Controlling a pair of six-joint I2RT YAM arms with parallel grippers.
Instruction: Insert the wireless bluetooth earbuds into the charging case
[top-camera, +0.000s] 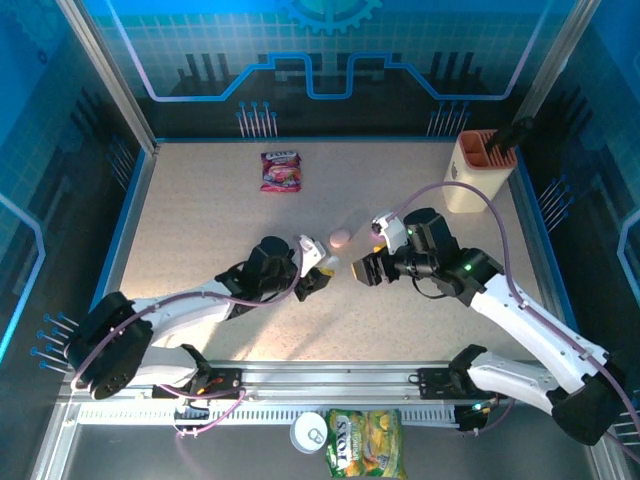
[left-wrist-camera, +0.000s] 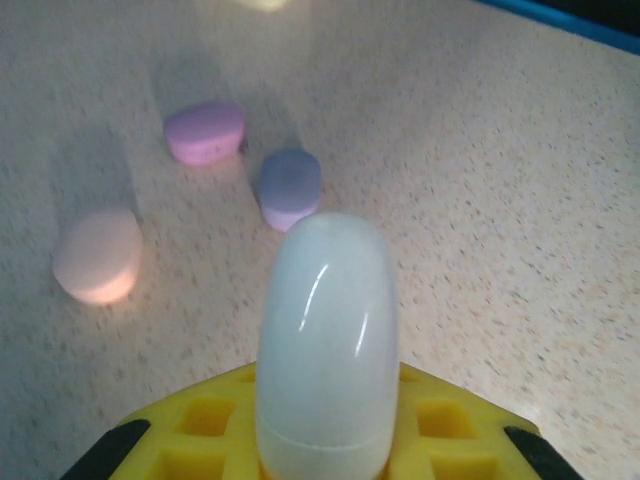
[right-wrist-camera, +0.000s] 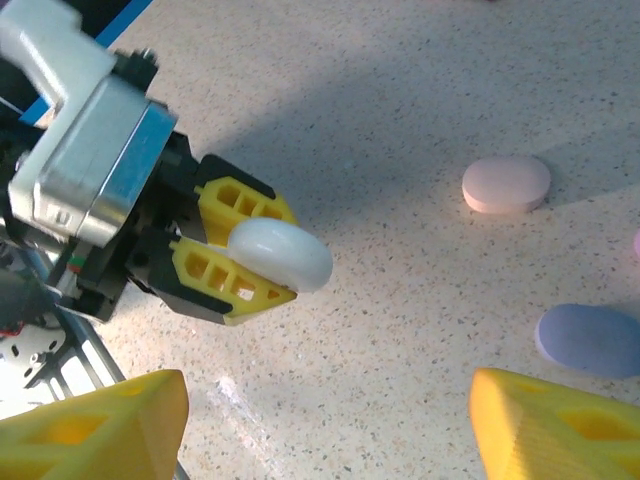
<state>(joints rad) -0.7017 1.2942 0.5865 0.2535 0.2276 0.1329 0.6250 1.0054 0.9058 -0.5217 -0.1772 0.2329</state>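
I'm pinching the slick white case (right-wrist-camera: 285, 255) in the left gripper (right-wrist-camera: 245, 248); the spread right gripper (right-wrist-camera: 325, 420) could knock it loose.

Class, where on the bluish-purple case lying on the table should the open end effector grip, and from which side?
Probably from above, pinching its rounded side edges: the bluish-purple case lies flat and low, so only its rim offers opposing faces.

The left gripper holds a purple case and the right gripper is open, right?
No, the case in the left gripper is white, not purple, as the left wrist view shows. The right gripper is open.
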